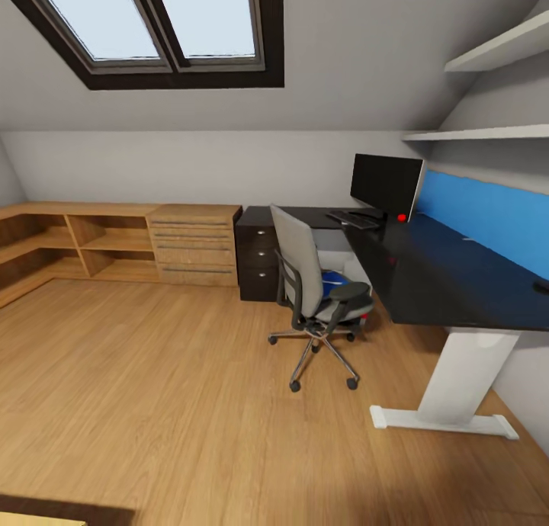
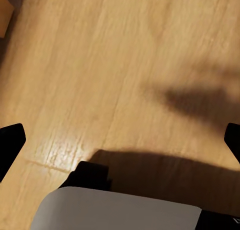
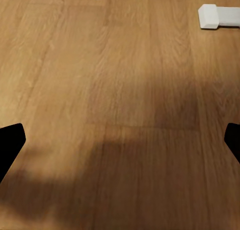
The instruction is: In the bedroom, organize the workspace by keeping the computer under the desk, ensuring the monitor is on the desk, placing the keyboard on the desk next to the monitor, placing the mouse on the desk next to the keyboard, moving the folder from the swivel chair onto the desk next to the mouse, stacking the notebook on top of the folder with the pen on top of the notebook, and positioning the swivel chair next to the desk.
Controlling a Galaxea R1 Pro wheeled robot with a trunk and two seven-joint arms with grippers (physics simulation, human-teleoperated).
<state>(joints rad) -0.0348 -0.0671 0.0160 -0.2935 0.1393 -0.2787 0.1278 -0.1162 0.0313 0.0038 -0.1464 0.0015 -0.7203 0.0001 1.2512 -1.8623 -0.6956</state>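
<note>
Two pincers, both yours, both spread wide with nothing between their tips: the left pincer (image 2: 120, 140) hangs over bare plank floor (image 2: 100, 65), the right pincer (image 3: 120, 140) likewise over floor, with the white foot of the table leg (image 3: 220, 16) and two chair castors at the far edge of its view. None of the task's things lie near either pincer.

Item, table (image 1: 442, 274): glossy black, against the blue wall panel, black drawer unit (image 1: 256, 259) at its far left end.
Item, monitor (image 1: 386, 184): upright at the table's far corner.
Item, keyboard (image 1: 352, 219): on the table, just in front of the monitor.
Item, swivel chair (image 1: 313, 297): on the floor beside the table's inner edge, back turned to you.
Item, folder (image 1: 331, 284): blue, on the chair seat, partly hidden by the backrest.
Item, small dark object at the table's right edge, cut off; you cannot tell what it is.
</note>
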